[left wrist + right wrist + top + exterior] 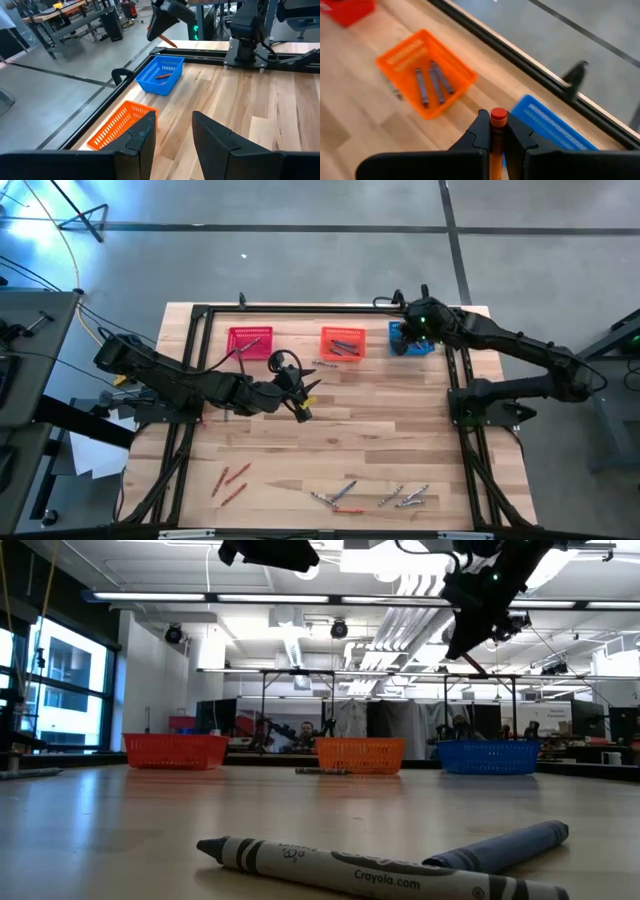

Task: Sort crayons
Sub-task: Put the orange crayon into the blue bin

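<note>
- Right gripper (pixel 497 131) hung above the blue mesh basket (pixel 411 339) at the table's far right corner, its dark fingers pinched tight on a red-orange crayon (pixel 497 120) standing between them.
- In the left wrist view the same gripper showed over the blue basket with the crayon slanting out below it; one red-orange stick (pixel 161 76) lay inside that basket.
- Left gripper (pixel 303 398) hovered over mid-table, near the red mesh basket (pixel 250 341); its two fingers stood parted with nothing between them.
- Orange mesh basket (pixel 425 70) sat between the red and blue ones along the far edge, holding three grey crayons (pixel 431 83).
- Loose red-orange crayons (pixel 231 481) lay on the light wooden tabletop (pixel 380 420) near the front left; a scatter of grey and bluish crayons (pixel 372 497) lay near the front centre-right.
- Low view: a grey crayon (pixel 360 867) lay close to the lens with a bluish one (pixel 500 846) touching it.
</note>
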